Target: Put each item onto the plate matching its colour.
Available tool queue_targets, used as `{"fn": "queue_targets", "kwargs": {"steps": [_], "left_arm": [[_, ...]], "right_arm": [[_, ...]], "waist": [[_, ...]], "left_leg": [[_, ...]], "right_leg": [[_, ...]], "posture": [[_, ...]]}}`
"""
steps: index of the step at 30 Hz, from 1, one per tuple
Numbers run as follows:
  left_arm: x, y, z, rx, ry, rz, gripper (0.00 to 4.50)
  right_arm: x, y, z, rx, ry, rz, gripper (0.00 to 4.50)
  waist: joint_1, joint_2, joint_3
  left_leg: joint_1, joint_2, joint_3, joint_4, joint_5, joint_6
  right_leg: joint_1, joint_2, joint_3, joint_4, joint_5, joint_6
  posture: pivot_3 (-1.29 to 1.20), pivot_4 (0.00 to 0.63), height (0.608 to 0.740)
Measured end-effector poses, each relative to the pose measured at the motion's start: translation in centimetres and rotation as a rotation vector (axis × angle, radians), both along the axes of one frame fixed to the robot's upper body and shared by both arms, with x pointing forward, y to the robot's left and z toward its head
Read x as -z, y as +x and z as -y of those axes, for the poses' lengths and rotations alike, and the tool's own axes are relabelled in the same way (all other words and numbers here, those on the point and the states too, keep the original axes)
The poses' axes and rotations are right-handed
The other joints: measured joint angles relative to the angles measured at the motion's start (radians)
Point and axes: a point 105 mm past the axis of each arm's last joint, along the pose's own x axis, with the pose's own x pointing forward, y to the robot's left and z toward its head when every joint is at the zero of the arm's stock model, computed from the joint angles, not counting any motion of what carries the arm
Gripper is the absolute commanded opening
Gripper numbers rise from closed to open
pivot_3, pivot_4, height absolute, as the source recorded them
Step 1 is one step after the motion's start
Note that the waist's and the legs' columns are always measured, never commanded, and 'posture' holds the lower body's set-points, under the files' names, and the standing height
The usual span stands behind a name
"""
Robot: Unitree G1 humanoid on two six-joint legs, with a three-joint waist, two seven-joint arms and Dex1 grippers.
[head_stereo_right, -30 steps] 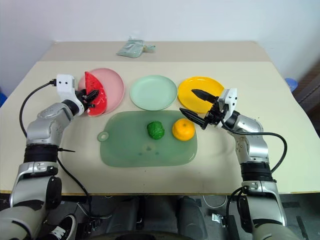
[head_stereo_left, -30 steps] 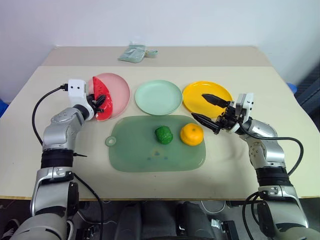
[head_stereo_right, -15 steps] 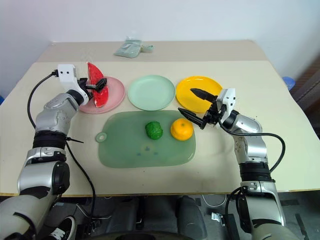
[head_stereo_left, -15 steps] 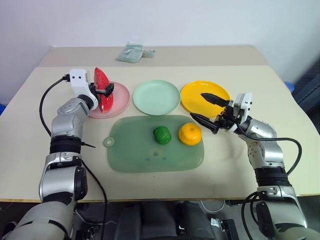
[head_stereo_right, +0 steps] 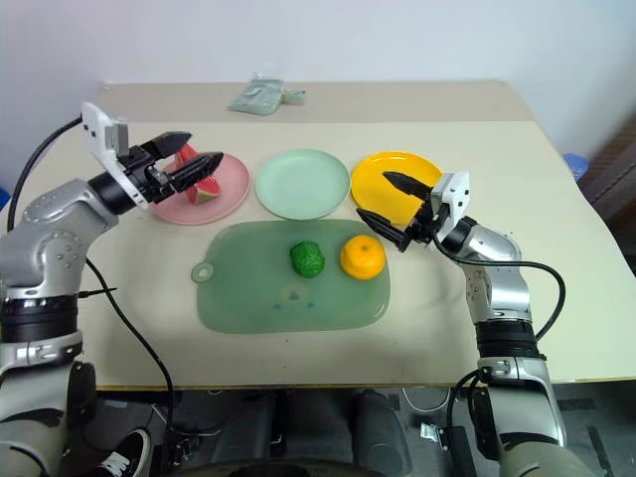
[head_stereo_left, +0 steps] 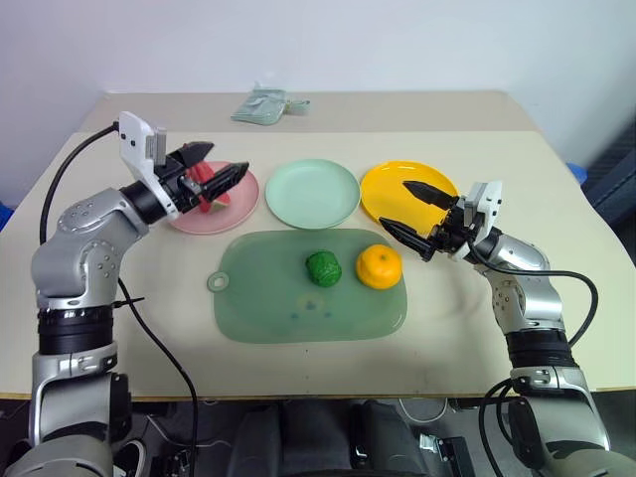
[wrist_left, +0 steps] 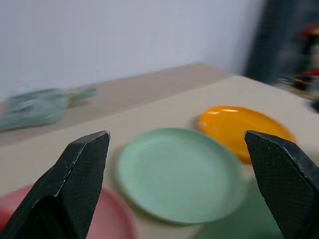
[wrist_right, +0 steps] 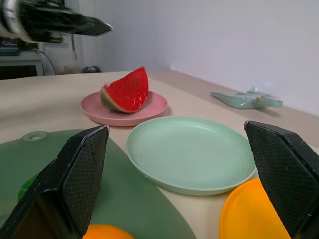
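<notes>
orange fruit [head_stereo_left: 380, 266] on mat [head_stereo_left: 268, 313]: round, smooth, probably light, rolls; pinch across middle | right gripper [head_stereo_left: 415, 212] jaws spread, empty | left gripper [head_stereo_left: 221, 176] jaws spread

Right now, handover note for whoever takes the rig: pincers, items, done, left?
Left pincer: open, empty, raised over the pink plate.
Right pincer: open, empty, hovering at the near edge of the yellow-orange plate, beside the orange fruit.
Done: watermelon wedge rests on the pink plate.
Left: dark-green vegetable and orange fruit both sit on the green mat. Vegetable goes to the mint plate, fruit to the yellow-orange plate; both plates are empty.
Teal cloth at the far edge isn't part of the job.
</notes>
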Motion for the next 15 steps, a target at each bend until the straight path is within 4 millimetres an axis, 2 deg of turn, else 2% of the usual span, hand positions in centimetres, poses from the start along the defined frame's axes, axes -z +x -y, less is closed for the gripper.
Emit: {"fn": "queue_targets", "kwargs": {"steps": [3, 7, 12, 15], "left_arm": [[1.5, -1.8, 2.2, 0.165, 0.029, -0.060, 4.42], [4.8, -3.8, 6.1, 0.369, 0.151, -0.121, 4.42], [8.0, -2.7, 8.2, 0.371, 0.249, -0.084, 4.42], [9.2, -1.9, 9.5, 0.336, 0.263, -0.036, 4.42]], "right_arm": [[-0.1, 0.1, -0.1, -0.004, -0.006, -0.002, 4.50], [0.3, -0.8, -0.1, -0.076, -0.050, -0.015, 4.50], [1.4, -2.4, 1.1, -0.158, -0.162, -0.050, 4.50], [1.5, -2.6, 1.2, -0.159, -0.176, -0.042, 4.50]], "waist": [[0.002, 0.000, 0.000], [0.008, 0.000, 0.000], [0.007, 0.000, 0.000], [0.003, 0.000, 0.000]], "left_leg": [[0.000, 0.000, 0.000, 0.000, 0.000, 0.000], [0.000, 0.000, 0.000, 0.000, 0.000, 0.000], [0.000, 0.000, 0.000, 0.000, 0.000, 0.001], [0.000, 0.000, 0.000, 0.001, 0.000, 0.001]], "right_leg": [[0.000, 0.000, 0.000, 0.000, 0.000, 0.000], [0.000, 0.000, 0.000, 0.000, 0.000, 0.000], [0.000, 0.000, 0.000, -0.001, 0.000, 0.000], [0.000, 0.000, 0.000, -0.001, 0.000, 0.000]], "posture": [[0.00, 0.150, 0.740], [0.00, 0.150, 0.740], [0.00, 0.150, 0.740], [0.00, 0.150, 0.740]]}}
